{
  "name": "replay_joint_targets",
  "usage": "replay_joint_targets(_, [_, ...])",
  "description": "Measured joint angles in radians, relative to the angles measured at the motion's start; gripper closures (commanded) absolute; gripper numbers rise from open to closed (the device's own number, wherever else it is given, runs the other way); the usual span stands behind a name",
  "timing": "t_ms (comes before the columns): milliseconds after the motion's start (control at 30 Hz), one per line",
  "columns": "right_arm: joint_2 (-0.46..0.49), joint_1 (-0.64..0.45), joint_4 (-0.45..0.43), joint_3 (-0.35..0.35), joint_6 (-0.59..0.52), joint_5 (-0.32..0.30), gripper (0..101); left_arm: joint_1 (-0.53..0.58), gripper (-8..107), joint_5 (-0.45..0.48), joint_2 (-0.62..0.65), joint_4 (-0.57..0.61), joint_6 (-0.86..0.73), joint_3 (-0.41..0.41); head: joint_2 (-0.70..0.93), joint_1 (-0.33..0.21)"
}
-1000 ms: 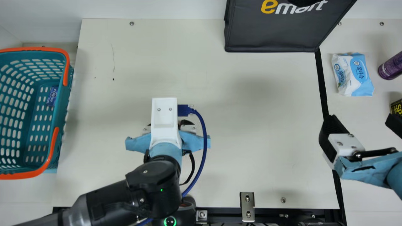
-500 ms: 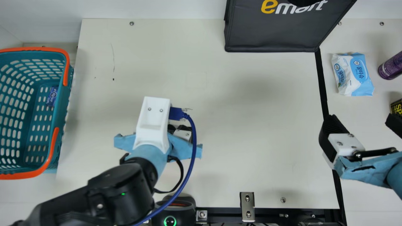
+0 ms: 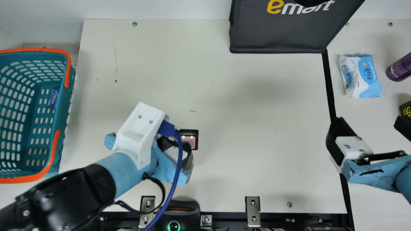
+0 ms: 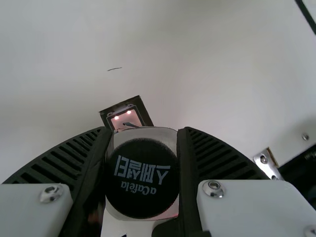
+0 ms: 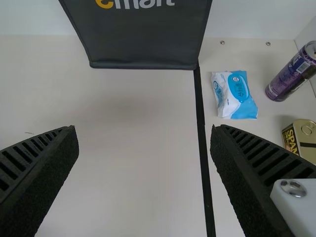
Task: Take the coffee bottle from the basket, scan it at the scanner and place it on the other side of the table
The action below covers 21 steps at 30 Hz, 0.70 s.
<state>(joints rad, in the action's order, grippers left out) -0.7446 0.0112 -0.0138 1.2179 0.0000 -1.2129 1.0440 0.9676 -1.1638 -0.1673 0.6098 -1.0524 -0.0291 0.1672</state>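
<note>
My left gripper (image 3: 175, 153) is over the left-centre of the table, beside the lit scanner window (image 3: 189, 138) set in the tabletop. Seen from its wrist, the left gripper (image 4: 144, 131) is shut on the coffee bottle (image 4: 142, 177), whose round black cap faces the camera between both fingers. The scanner window (image 4: 128, 117) lies just past the bottle there, partly covered by it. My right gripper (image 3: 369, 123) stands open above the table's right part; in its wrist view the right gripper (image 5: 143, 129) has nothing between its fingers.
A teal basket (image 3: 61, 128) holding a small blue pack (image 3: 53, 98) stands at the left. A black bag (image 3: 282, 32) is at the back. Right of the black line lie a wipes pack (image 3: 361, 76), a purple can (image 3: 399, 69) and a yellow-and-black tin (image 5: 301, 139).
My left gripper has swung leftward and turned, carrying the bottle, and the scanner window has come into sight in the main view. The right arm has kept still.
</note>
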Motion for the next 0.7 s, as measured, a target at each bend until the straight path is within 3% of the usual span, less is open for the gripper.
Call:
replay_joint_targets(367, [0.000, 0.000, 0.000, 0.000, 0.000, 0.000, 6, -0.097, 107, -0.022, 0.098, 0.244, -0.475, 0.033, 0.000, 0.000])
replay_joint_targets(700, [0.000, 0.000, 0.000, 0.000, 0.000, 0.000, 6, -0.218, 107, 0.024, 0.123, 0.477, -0.930, 0.034, 0.000, 0.000])
